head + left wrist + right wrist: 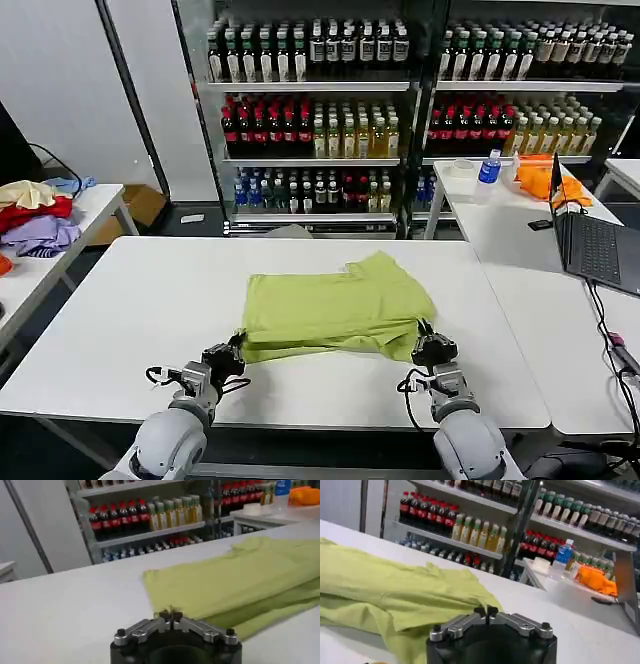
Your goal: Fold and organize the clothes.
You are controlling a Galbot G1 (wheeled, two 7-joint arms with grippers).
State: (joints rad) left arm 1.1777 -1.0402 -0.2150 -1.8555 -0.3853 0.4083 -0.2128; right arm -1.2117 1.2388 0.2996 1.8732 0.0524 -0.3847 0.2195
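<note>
1. Just beyond our fingers, the T-shirt lies partly folded on the desk.
2. Left gripper and right gripper, fingers together, sit at its near corners.
3. We should lift both evenly.

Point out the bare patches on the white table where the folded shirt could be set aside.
Table is bare left of the lime T-shirt, and right of it toward the laptop. The near edge is crowded: left gripper and right gripper at the hem.
</note>
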